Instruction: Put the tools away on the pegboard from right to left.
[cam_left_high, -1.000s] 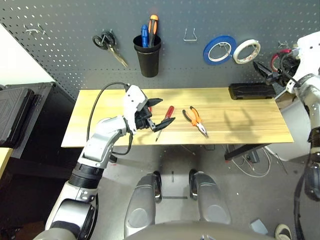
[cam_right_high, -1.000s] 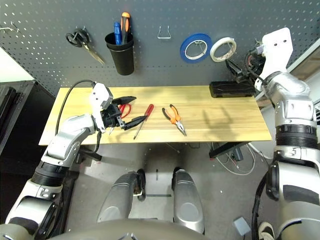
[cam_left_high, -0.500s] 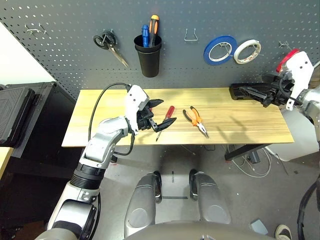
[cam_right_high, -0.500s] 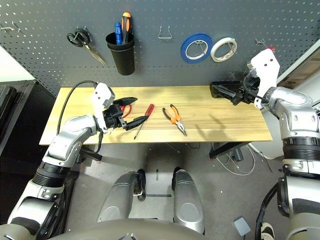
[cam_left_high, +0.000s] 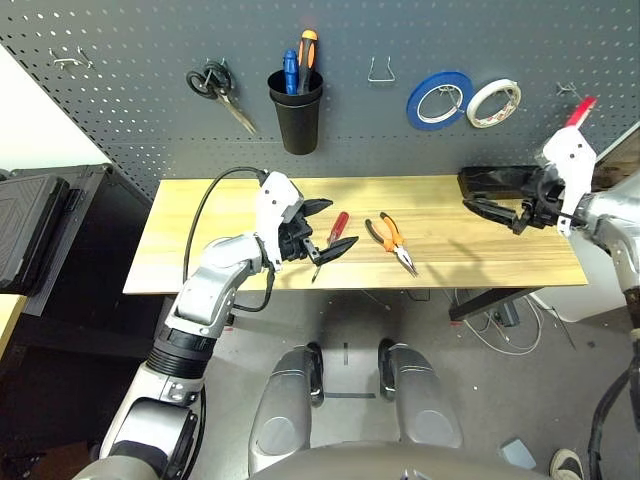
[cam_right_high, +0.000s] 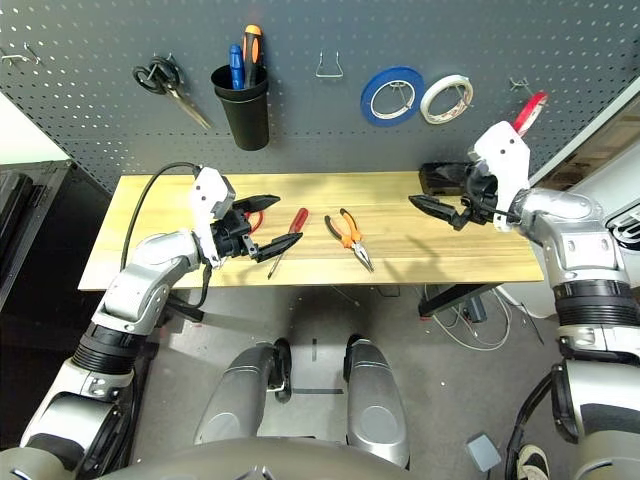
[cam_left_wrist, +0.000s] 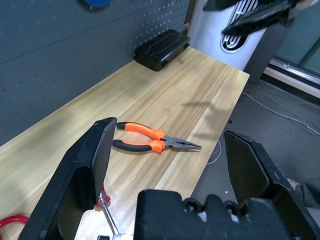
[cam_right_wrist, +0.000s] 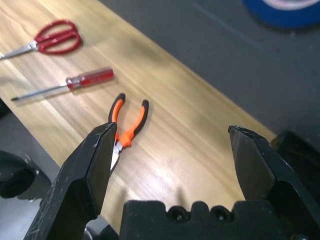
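Currently both grippers are spread wide and hold nothing. Left gripper (cam_left_high: 325, 232) hovers over the table (cam_left_high: 200, 215) left of centre, fingers pointing toward frame right, just beside the screwdriver (cam_left_high: 334, 236). Right gripper (cam_right_high: 434, 208) hangs above the table's right end, fingers pointing toward frame left, in front of a black case (cam_left_high: 505, 182) lying at the back right edge.

Pliers (cam_left_high: 392, 241) lie flat at table centre, orange-and-black handles toward the pegboard (cam_left_high: 120, 90), nose toward the front edge. Screwdriver lies just left of them, red handle toward the board, tip toward the front. Red scissors (cam_right_wrist: 49, 41) lie left of the screwdriver, largely hidden by the left gripper in the head views. Red tape ring (cam_right_high: 529, 109) hangs on a hook at the board's far right, seen edge-on.

On the board, left to right: black scissors (cam_left_high: 218, 90), black cup (cam_left_high: 297, 115) with two screwdrivers, an empty wire hook (cam_left_high: 380, 72), blue tape (cam_left_high: 438, 98), white tape (cam_left_high: 493, 102).
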